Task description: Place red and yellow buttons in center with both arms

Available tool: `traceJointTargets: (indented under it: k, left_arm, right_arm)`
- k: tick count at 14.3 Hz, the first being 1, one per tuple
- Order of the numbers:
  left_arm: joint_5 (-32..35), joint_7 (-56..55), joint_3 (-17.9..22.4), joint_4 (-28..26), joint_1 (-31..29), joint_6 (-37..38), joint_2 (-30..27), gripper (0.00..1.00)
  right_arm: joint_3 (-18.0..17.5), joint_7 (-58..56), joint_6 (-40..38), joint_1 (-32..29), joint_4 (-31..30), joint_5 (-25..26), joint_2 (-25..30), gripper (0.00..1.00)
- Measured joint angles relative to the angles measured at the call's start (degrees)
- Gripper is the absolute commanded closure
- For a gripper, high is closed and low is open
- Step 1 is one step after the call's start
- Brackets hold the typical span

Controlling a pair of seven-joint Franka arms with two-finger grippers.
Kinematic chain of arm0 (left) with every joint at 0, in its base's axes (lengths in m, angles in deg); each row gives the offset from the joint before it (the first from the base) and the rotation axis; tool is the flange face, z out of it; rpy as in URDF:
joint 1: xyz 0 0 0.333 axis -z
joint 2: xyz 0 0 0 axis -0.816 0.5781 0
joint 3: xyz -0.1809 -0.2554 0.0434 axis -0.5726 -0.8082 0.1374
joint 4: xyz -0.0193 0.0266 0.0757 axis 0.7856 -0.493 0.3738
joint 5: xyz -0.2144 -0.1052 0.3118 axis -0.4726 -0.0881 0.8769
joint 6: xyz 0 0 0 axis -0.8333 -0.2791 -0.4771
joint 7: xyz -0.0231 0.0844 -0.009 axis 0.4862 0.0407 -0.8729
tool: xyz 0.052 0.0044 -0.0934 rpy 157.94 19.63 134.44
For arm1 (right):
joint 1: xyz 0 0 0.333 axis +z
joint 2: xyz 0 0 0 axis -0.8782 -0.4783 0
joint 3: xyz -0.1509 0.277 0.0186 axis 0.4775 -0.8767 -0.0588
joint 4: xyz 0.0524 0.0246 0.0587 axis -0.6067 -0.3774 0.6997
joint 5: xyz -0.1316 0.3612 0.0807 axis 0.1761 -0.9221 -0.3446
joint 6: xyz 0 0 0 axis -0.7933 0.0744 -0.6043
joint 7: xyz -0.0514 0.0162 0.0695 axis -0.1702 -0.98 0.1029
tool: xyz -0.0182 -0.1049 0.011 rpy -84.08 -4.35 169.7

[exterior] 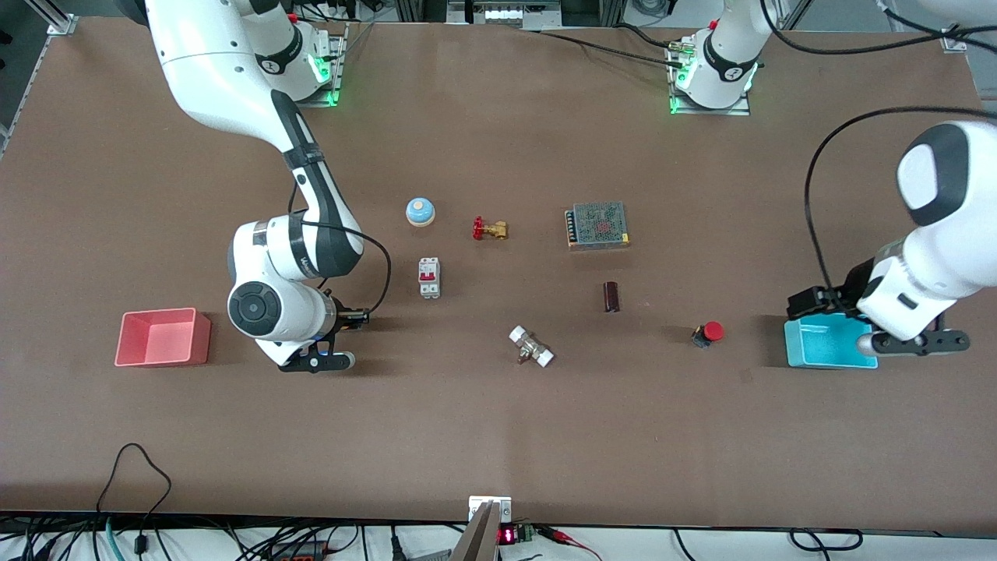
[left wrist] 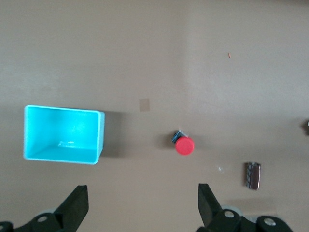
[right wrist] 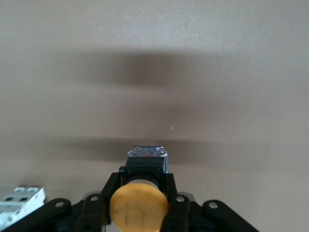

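The red button [exterior: 709, 333] lies on the brown tabletop toward the left arm's end; it also shows in the left wrist view [left wrist: 184, 145]. My left gripper [exterior: 919, 343] hangs open and empty [left wrist: 142, 208] above the table beside the cyan tray, apart from the red button. My right gripper [exterior: 315, 362] is shut [right wrist: 140, 191] on the yellow button [right wrist: 139, 208], gripping its black body, above the table between the pink tray and the table's middle. The yellow button is hidden under the hand in the front view. The center of the table [exterior: 498, 312] is bare brown surface.
A cyan tray [exterior: 826, 351] [left wrist: 63, 134] sits at the left arm's end and a pink tray [exterior: 163, 336] at the right arm's end. Round the middle are a blue-and-white dome [exterior: 420, 211], a red-handled valve [exterior: 489, 229], a power supply [exterior: 597, 225], a breaker [exterior: 429, 277], a dark cylinder [exterior: 611, 297] and a white-ended fitting [exterior: 531, 346].
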Motion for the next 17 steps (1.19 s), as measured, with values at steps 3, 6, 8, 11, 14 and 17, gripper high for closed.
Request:
traceJointTargets:
  k: [3, 6, 8, 11, 14, 17]
  left_arm:
    - [0.62, 2.11, 0.04, -0.03, -0.43, 4.63, -4.36, 0.0]
    - [1.94, 2.83, -0.02, -0.08, -0.42, 8.06, -7.79, 0.0]
    - [1.98, 3.22, -0.03, -0.09, -0.42, 9.24, -9.41, 0.0]
    - [1.99, 3.56, -0.04, -0.11, -0.42, 10.48, -10.99, 0.0]
    - [2.01, 3.75, 0.15, -0.16, -0.49, 11.76, -12.17, 0.0]
    - [2.01, 4.06, 3.07, -0.24, 1.84, 12.77, -13.39, 0.0]
  right_arm:
    - [0.02, 0.0, 1.75, 0.1, -0.33, 0.0, -1.18, 0.45]
    - [0.03, 0.26, 2.03, 0.2, -0.35, -0.18, -1.16, 0.0]
    - [0.03, 1.22, 2.14, 0.29, -0.31, -0.22, -1.04, 0.0]
    - [0.33, 1.43, 2.44, 0.32, 0.66, -0.23, 0.41, 0.0]
    - [1.72, 1.43, 0.02, 0.18, 1.25, -0.22, 5.85, 0.0]
    - [4.26, 1.29, -5.41, -0.11, 1.28, -0.22, 12.36, 0.0]
